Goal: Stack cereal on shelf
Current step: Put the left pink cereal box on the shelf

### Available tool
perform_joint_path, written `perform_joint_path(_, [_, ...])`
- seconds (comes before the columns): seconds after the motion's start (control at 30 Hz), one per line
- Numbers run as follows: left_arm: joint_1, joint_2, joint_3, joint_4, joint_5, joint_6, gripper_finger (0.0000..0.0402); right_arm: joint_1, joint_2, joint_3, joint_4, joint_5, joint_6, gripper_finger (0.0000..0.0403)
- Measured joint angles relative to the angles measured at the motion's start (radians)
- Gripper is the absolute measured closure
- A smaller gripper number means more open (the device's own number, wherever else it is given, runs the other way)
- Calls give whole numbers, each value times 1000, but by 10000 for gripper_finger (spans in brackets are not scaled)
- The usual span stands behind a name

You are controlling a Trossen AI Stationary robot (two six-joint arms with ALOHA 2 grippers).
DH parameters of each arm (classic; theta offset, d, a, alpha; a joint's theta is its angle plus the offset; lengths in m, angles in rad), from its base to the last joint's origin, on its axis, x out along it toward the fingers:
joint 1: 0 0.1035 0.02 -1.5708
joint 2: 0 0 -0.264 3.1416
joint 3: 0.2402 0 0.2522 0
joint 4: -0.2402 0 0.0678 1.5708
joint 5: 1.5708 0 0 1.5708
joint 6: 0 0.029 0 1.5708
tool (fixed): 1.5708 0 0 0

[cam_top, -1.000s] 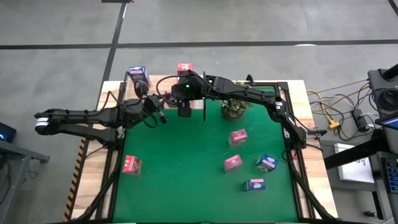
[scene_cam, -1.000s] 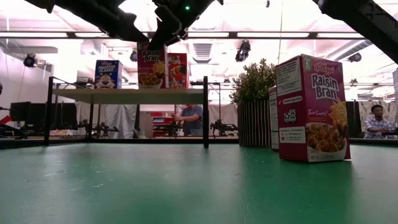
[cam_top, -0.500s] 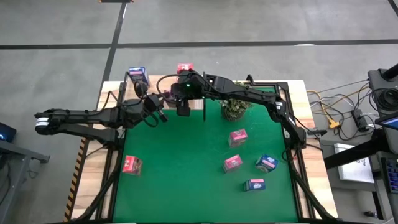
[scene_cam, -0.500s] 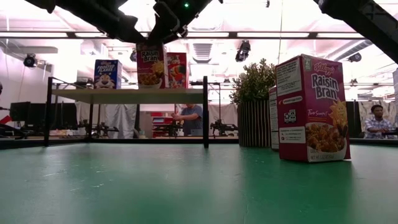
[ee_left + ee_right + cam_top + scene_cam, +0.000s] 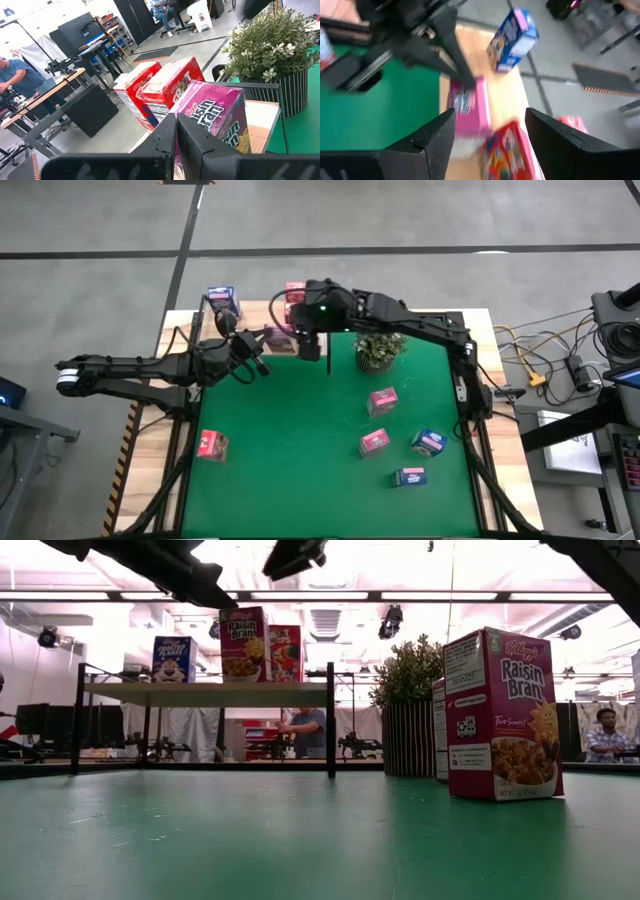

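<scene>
From where I stand the green mat (image 5: 300, 450) takes up most of the table, with the pale wooden shelf (image 5: 205, 694) along its far edge and a potted plant (image 5: 378, 352) beside it. On the shelf four boxes stand upright: a blue Frosted Flakes box (image 5: 172, 659) toward one end and, farther along, a pink Raisin Bran box (image 5: 244, 643) with two red cereal boxes (image 5: 285, 653) close against it. Loose on the mat lie more small boxes: a pink box (image 5: 211, 445) near the left side, and a pink box (image 5: 383, 401), another pink one (image 5: 374, 442) and two blue boxes (image 5: 428, 442) (image 5: 409, 477) toward the right.

The right gripper (image 5: 309, 345) hangs above the shelf's front edge with its fingers (image 5: 559, 137) apart and nothing between them. The left gripper (image 5: 255, 358) waits just off the shelf, fingers (image 5: 165, 140) pressed together and empty, right beside the Raisin Bran box.

These boxes look light, thin cardboard, stiff enough but easy to dent or tip. I'd take one across its narrow sides, about mid-height, gently, and set it down square so its neighbours aren't knocked over.
</scene>
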Motion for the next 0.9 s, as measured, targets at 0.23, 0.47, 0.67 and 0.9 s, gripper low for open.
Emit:
perform_joint_path(0.23, [0,0,0,1,-1,0,402,-1,-20,-41,-201,-7,13,252])
perform_joint_path(0.47, [0,1,0,3,-1,0,402,-1,-2,-242,6,63,-63,376])
perform_joint_path(0.67, [0,0,0,5,-1,0,402,4,-2,-298,131,73,-104,390])
perform_joint_path(0.9, [0,-2,-1,18,-11,2,402,2,-2,-299,219,74,-116,390])
